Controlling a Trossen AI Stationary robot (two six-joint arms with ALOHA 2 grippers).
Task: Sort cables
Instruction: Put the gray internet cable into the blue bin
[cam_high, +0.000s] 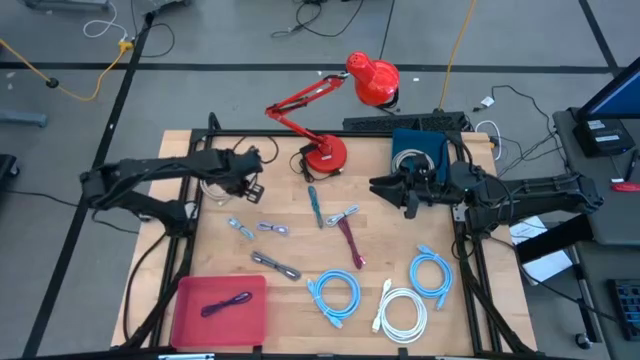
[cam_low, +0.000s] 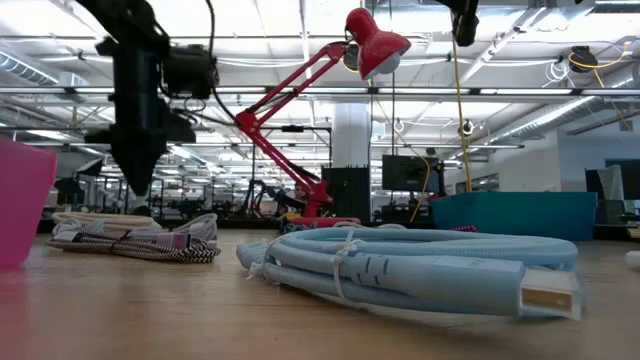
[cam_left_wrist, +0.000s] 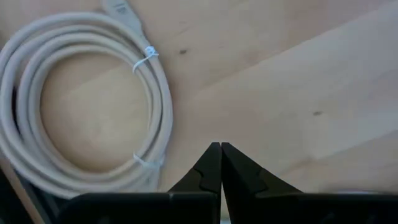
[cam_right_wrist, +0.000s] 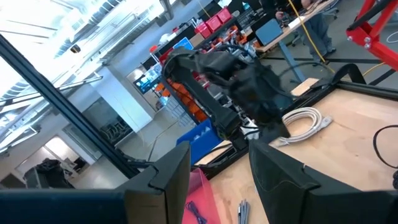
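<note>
Cables lie spread over the desk (cam_high: 290, 235) in the high view. The left gripper (cam_high: 252, 187) hangs at the desk's back left, right beside a beige coil (cam_high: 213, 186) that is partly under the arm. The right gripper (cam_high: 410, 202) hovers at the back right, just in front of a blue bin (cam_high: 420, 148). Mid-desk lie short bundles: teal (cam_high: 314, 206), maroon (cam_high: 350, 243) and grey (cam_high: 276, 265). Toward the front sit two blue coils (cam_high: 333, 296) and a white coil (cam_high: 403, 312). A purple bundle (cam_high: 226, 304) already lies in the pink bin (cam_high: 190, 318). The red lamp (cam_high: 330, 120) stands at the back, between the arms.

Low view: the left arm hangs tip-down above a striped bundle (cam_low: 150, 243), with a blue coil in the foreground.

Left wrist view: the jaws are clenched on nothing, tips touching, over bare wood. The beige coil lies flat just to one side of them, a round loop with no single long axis, nothing between.

Right wrist view: the right jaws stand apart, released, facing the left arm and beige coil across the desk.

The left arm looks the likelier one for the beige coil; its jaws would need to open first.
</note>
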